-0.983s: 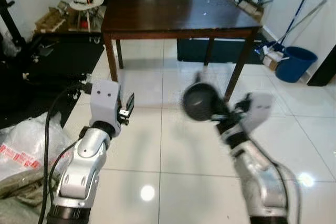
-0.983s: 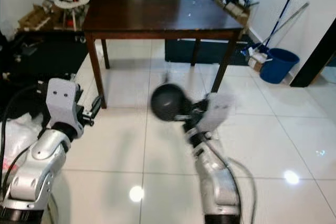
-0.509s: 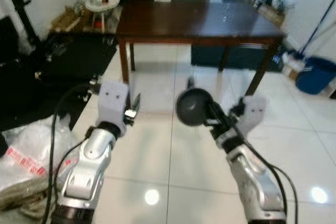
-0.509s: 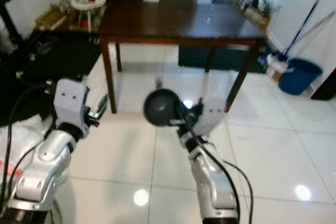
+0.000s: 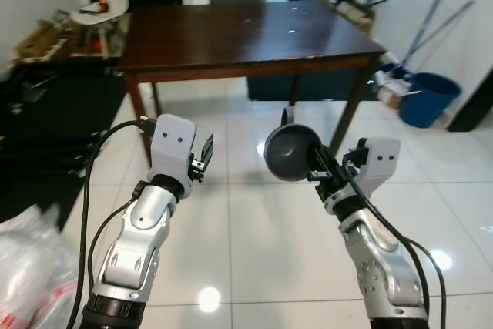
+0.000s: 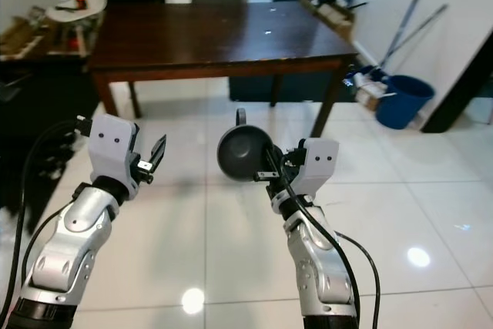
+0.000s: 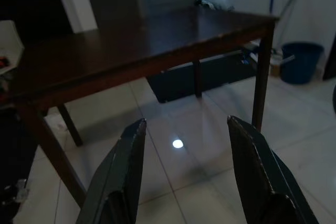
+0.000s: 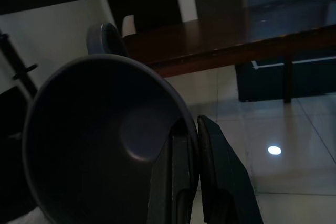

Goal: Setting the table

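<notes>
Ahead, head views: dark table past white tile floor; blue bucket at the wall on my right.
Head views, right gripper: I'm holding a dark cup mid-air, short of the table, pinched at its rim. Mouth faces me, handle on top.
Head views, left gripper: raised, holding nothing.
Left wrist: fingers spread wide, table beyond them.
Right wrist: fingers clamp the cup rim, one inside, one outside; bowl interior faces camera.
</notes>
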